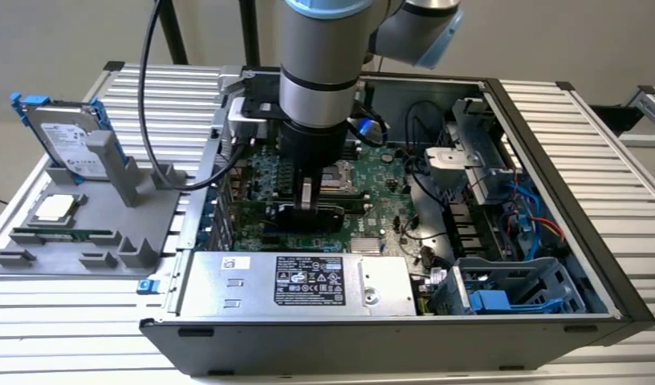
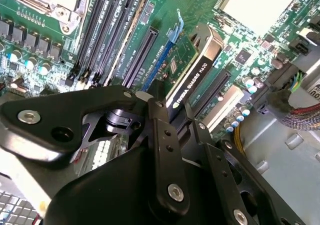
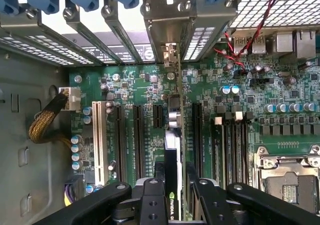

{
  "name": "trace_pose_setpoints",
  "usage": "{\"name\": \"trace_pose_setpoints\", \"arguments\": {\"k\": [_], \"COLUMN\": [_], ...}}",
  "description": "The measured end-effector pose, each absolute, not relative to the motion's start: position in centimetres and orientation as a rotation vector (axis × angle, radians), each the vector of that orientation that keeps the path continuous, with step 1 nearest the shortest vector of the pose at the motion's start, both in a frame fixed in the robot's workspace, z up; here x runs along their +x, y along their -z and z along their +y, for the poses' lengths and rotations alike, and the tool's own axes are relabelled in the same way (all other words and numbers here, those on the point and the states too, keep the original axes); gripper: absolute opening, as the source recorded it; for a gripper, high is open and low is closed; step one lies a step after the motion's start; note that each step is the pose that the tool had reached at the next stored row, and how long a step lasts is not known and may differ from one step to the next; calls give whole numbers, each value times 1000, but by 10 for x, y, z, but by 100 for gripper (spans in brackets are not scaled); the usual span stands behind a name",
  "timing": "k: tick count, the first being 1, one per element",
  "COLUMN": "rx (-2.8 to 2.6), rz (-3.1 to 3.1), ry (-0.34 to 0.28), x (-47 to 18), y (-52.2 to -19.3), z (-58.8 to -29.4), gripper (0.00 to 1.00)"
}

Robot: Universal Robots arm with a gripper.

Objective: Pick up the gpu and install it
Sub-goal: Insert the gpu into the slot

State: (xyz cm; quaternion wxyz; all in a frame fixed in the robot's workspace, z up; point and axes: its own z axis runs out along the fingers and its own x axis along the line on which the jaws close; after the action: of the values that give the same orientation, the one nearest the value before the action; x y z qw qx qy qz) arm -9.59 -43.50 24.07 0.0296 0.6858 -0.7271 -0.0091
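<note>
while the claw [image 3: 172, 195] grips the gpu [image 3: 172, 150], it seemingly stands over a motherboard [image 3: 130, 85] slot

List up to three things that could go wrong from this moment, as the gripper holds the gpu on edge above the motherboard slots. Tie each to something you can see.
1. The gpu stands on edge over several parallel slots; a small offset could seat it in the wrong one or beside it.
2. Its bracket end must meet the rear opening; a tilt could jam it there.
3. The gripper grips only the top edge, so pressing down might let the card slip or twist.
</note>
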Motion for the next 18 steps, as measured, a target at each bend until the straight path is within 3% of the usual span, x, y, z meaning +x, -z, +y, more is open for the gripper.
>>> {"name": "trace_pose_setpoints", "arguments": {"k": [10, 11, 18], "rx": [2118, 2117, 2116], "rz": [-2244, -2243, -2242], "ry": [29, 29, 28], "x": [-96, -96, -96], "y": [-237, -237, -242], "z": [-435, -435, -435], "gripper": [0, 100, 100]}}
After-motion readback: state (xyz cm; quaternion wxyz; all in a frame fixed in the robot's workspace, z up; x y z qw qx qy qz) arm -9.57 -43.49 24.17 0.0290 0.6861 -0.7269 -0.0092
